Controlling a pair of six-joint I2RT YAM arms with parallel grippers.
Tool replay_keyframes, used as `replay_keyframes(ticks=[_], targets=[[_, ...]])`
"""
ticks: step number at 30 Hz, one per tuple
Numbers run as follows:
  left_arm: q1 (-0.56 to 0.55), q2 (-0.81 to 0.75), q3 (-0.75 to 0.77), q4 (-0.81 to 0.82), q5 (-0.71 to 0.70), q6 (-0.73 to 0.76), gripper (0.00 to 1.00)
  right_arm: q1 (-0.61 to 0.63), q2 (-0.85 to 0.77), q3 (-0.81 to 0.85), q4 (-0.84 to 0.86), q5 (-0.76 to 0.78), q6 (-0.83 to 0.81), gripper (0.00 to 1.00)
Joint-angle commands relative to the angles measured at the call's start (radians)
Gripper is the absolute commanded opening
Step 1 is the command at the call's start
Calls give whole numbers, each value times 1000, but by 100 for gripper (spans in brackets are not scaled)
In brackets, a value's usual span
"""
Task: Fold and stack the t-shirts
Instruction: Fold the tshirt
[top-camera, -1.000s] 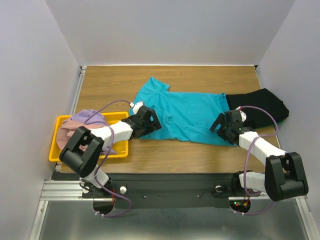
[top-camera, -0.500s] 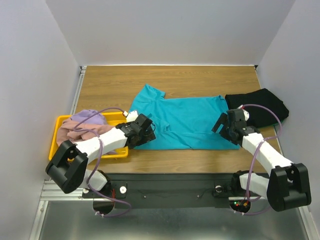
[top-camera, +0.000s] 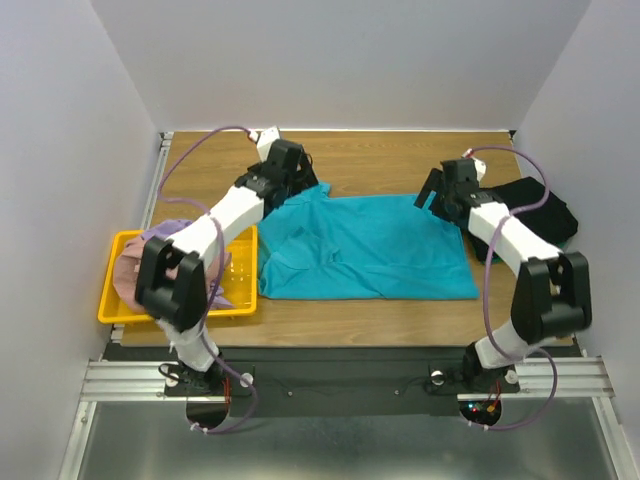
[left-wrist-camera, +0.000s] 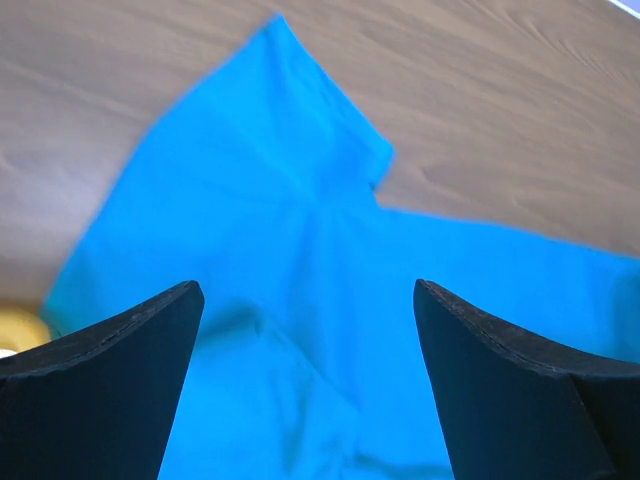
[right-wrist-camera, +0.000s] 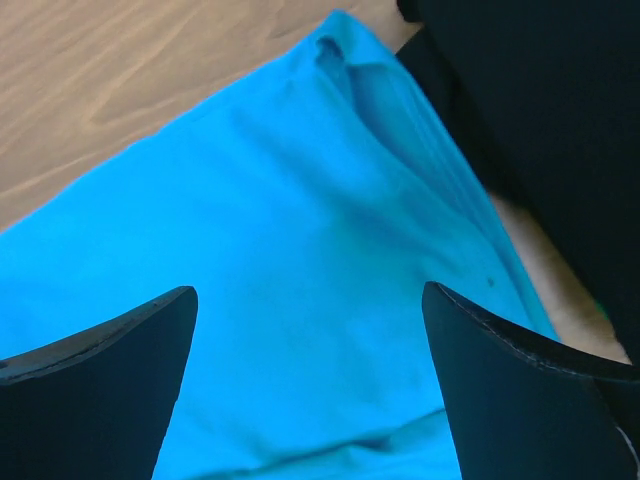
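Both arms have swung from near hem to far corners. On the counter (top-camera: 380, 155), the teal t-shirt (top-camera: 370, 245) lies spread flat, the black t-shirt (top-camera: 545, 205) beside its right edge; left jaws and right jaws hover spread wide, empty.

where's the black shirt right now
In the top view the black t-shirt lies at the far right, just right of the teal t-shirt.

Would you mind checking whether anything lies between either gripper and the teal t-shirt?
Nothing visible does. The left gripper and the right gripper hang open over the far edge of the teal t-shirt, with only its cloth below them.
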Motion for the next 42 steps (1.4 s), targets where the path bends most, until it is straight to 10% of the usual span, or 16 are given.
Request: replay_keyframes(ticks=[1, 14, 23, 32, 35, 37, 42], targets=[[64, 177, 227, -30, 7, 116, 98, 3, 156, 166, 44, 86, -48, 100], [175, 781, 896, -151, 77, 254, 77, -6, 548, 522, 52, 132, -108, 100], [181, 847, 873, -144, 122, 285, 66, -26, 608, 579, 52, 129, -146, 100], [182, 869, 829, -170, 155, 291, 26, -37, 626, 554, 50, 140, -148, 96], [181, 866, 832, -170, 168, 306, 0, -35, 638, 565, 49, 155, -151, 74], [181, 847, 826, -165, 170, 311, 0, -38, 634, 556, 52, 173, -143, 45], [176, 759, 748, -119, 172, 322, 0, -37, 612, 531, 50, 201, -148, 14]])
